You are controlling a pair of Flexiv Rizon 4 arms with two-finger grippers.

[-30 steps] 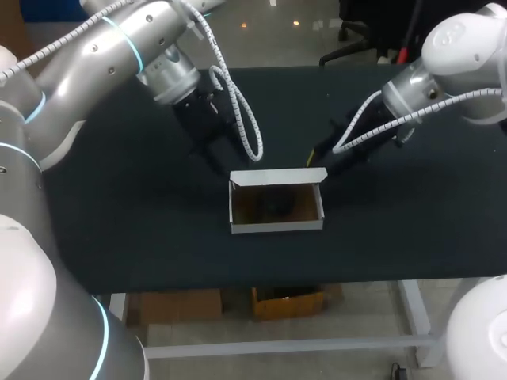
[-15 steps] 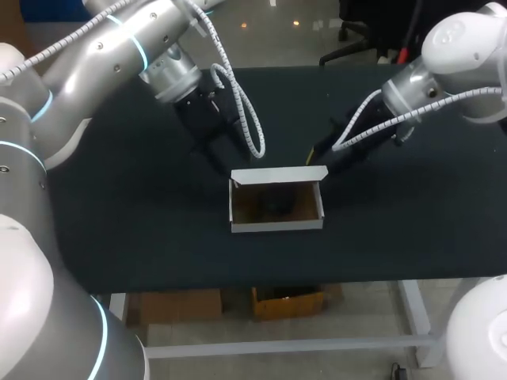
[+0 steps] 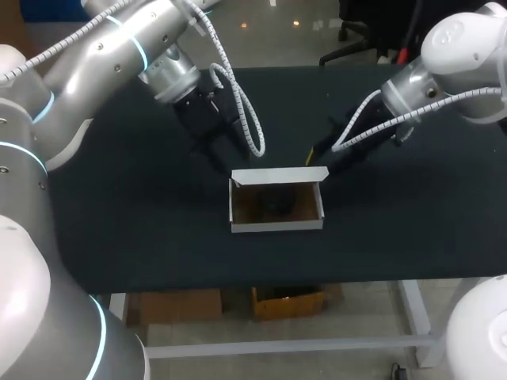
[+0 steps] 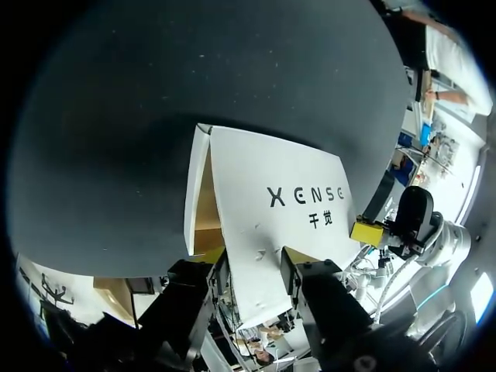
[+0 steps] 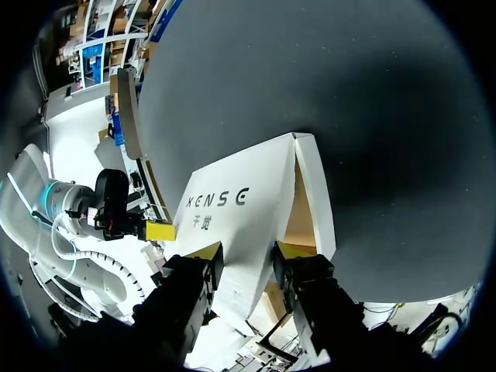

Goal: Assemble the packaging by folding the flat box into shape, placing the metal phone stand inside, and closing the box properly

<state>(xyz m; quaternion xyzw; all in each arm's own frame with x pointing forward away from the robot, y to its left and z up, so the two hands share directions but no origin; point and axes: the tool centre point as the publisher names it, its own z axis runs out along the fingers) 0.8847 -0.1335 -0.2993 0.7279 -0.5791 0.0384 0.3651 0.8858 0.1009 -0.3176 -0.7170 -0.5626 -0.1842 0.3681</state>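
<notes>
Head view: behind box (image 3: 277, 225), left pincer (image 4: 254, 260) and right pincer (image 5: 246, 253) slant down, both spread.

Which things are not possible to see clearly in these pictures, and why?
Head view: the dark shape inside the box is too dim to identify.
Both wrist views: the raised lid hides the box's inside.
Head view: the left claw blends into the dark table; whether it touches the lid is unclear.
</notes>
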